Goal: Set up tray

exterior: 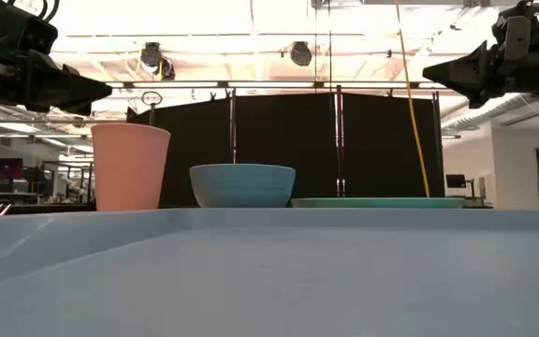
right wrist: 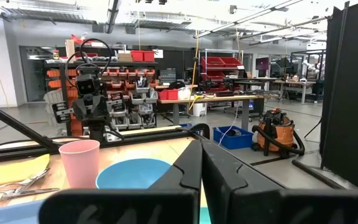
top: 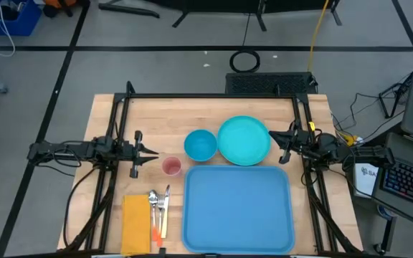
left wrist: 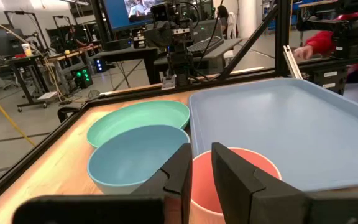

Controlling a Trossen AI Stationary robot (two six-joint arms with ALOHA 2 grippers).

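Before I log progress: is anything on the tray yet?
No, in the high view the tray is bare; the cup stands beside it.

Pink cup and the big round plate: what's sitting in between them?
The blue bowl sits between the pink cup and the turquoise plate. The high view shows it best; the low view shows the same row.

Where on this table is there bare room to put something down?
The tray is bare throughout. Bare wood lies behind the bowl and plate, and left of the cup. It is crowded where those three cluster, and around the cutlery beside the napkin.
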